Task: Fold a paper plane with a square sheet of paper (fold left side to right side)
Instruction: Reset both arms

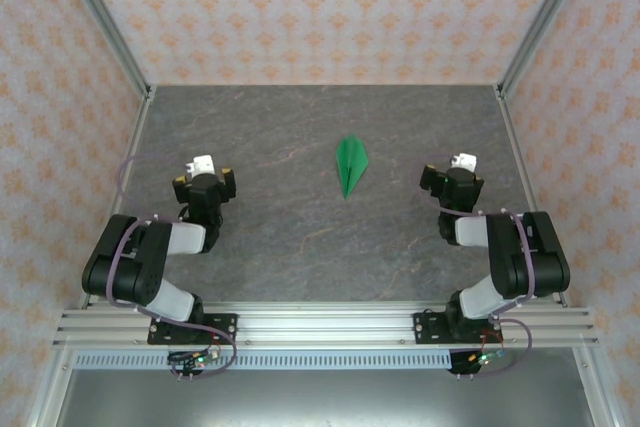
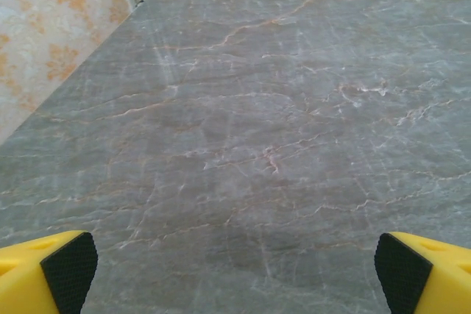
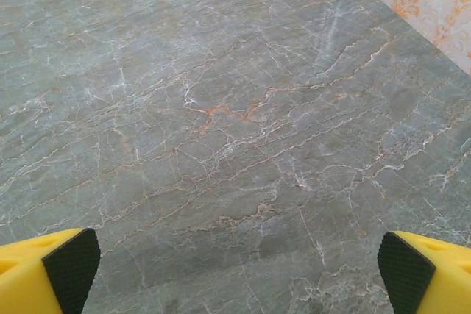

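- The bright green paper plane [image 1: 351, 164], a narrow pointed dart of thin paper with a lengthwise crease, lies on the grey stone-patterned table [image 1: 300, 247], a little right of the middle.
- Its long thin tip points toward the near edge, tilted slightly left. The broader end faces the far wall.
- The plane sits between the two arms and a bit farther out than their grippers, well apart from both. Nothing touches it.
- The left gripper [image 1: 204, 178] hovers over the left part of the table with its jaws spread wide and nothing between them.
- From the left wrist, the left gripper [image 2: 235, 273] shows yellow fingers with black pads [image 2: 70, 270] at the two bottom corners, with bare tabletop between them.
- The right gripper [image 1: 452, 179] hangs over the right part of the table, also wide apart and empty.
- The right wrist view gives the same picture of the right gripper [image 3: 239, 273]: black pads [image 3: 406, 273] far apart over veined grey surface.
- Pale walls with an orange flower pattern [image 1: 300, 7] enclose the table on the left, right and far sides.
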Available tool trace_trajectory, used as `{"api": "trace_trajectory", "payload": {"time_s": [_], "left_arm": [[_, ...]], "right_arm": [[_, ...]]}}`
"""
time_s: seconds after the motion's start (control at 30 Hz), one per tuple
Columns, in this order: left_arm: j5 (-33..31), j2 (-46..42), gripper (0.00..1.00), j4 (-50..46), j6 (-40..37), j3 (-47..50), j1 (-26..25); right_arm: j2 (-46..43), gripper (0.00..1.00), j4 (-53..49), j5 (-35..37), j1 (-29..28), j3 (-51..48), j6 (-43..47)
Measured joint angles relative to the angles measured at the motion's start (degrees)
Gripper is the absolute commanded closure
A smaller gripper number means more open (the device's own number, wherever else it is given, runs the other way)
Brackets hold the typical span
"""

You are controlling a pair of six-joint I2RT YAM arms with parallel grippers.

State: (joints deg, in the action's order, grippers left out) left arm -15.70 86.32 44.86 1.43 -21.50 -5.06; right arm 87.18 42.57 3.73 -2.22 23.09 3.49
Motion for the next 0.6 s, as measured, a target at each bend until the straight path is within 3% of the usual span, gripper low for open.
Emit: {"api": "trace_trajectory", "payload": {"time_s": [0.6], "left_arm": [[3.1,0.0,0.00,-0.1,0.0,-0.9,1.0]], "right_arm": [[0.0,0.00,0.0,-0.8,0.0,0.0,0.0]]}}
